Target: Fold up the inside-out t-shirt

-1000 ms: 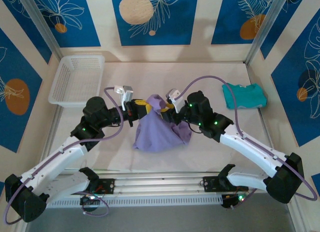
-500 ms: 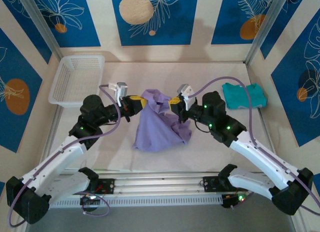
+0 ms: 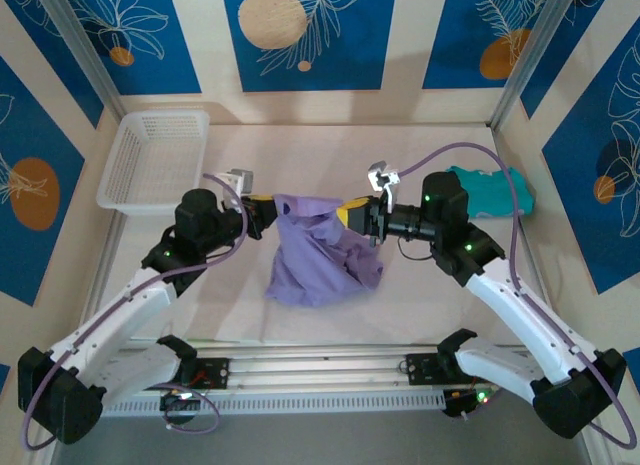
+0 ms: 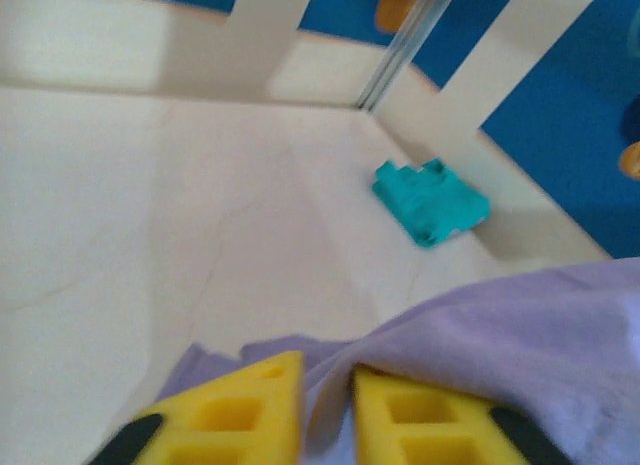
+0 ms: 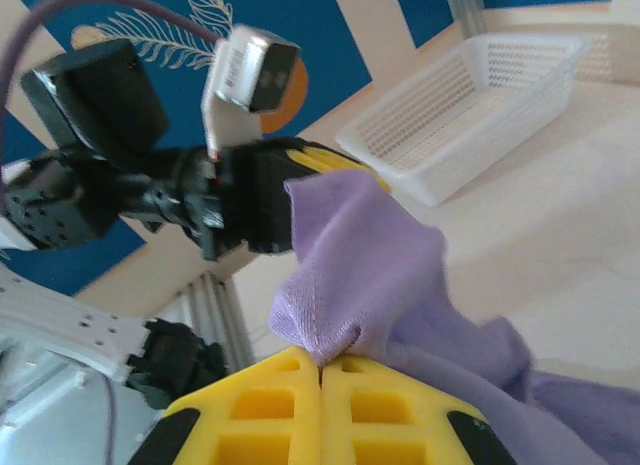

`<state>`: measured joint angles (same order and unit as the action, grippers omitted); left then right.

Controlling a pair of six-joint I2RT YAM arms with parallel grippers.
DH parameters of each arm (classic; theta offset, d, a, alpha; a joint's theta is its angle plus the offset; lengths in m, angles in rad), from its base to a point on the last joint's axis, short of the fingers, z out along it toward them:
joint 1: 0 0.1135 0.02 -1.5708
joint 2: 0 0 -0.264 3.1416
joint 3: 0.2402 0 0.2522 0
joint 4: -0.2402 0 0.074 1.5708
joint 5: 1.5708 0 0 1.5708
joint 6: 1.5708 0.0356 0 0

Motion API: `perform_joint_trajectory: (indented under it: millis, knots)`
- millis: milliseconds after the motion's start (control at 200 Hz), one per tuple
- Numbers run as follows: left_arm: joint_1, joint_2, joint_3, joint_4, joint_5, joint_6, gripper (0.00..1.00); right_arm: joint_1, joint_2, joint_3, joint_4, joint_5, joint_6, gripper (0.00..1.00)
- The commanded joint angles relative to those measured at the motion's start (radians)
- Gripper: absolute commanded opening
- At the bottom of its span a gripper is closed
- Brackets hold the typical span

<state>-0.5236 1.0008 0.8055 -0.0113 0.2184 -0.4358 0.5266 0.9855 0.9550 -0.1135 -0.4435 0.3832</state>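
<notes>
The inside-out t-shirt (image 3: 320,255) is lavender and hangs bunched in the middle of the table, its top edge stretched between my two grippers. My right gripper (image 3: 352,213) is shut on a stitched hem fold of the t-shirt (image 5: 370,255), with the yellow fingertips pressed together in the right wrist view (image 5: 321,370). My left gripper (image 3: 265,207) is at the shirt's left top corner. In the left wrist view its gripper (image 4: 328,385) has a narrow gap between the yellow fingers, and the shirt fabric (image 4: 520,325) drapes over one finger and runs down through the gap.
A white plastic basket (image 3: 155,155) stands at the back left, also in the right wrist view (image 5: 470,95). A folded teal garment (image 3: 490,190) lies at the back right (image 4: 430,200). The aluminium rail (image 3: 320,370) runs along the near edge.
Both grippers moved apart, stretching the shirt's top edge out between them. The right gripper closed on the hem. The left jaws have parted slightly.
</notes>
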Motion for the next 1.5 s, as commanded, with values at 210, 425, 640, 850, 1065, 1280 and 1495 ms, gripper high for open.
perform_joint_trajectory:
  millis: [210, 425, 640, 850, 1065, 1280, 1495]
  knots:
    - [0.001, -0.058, 0.035, -0.219, -0.106, 0.079, 0.46, -0.027, 0.065, 0.041, 0.027, -0.038, 0.152, 0.0]
    - [-0.1, -0.125, 0.07, -0.232, -0.182, 0.195, 0.6, -0.05, 0.106, 0.095, -0.04, -0.09, 0.1, 0.0]
    - [-0.274, -0.031, 0.18, -0.231, -0.203, 0.323, 0.66, -0.068, 0.122, 0.118, -0.078, -0.106, 0.088, 0.0]
    - [-0.4, 0.099, 0.291, -0.262, -0.348, 0.433, 0.73, -0.071, 0.133, 0.116, -0.078, -0.118, 0.089, 0.0]
    - [-0.408, 0.191, 0.353, -0.262, -0.455, 0.46, 0.59, -0.073, 0.127, 0.107, -0.082, -0.116, 0.083, 0.0]
    - [-0.405, 0.188, 0.346, -0.212, -0.488, 0.46, 0.33, -0.075, 0.131, 0.099, -0.09, -0.111, 0.069, 0.0]
    - [-0.388, 0.185, 0.342, -0.179, -0.491, 0.447, 0.11, -0.075, 0.142, 0.098, -0.101, -0.111, 0.05, 0.0]
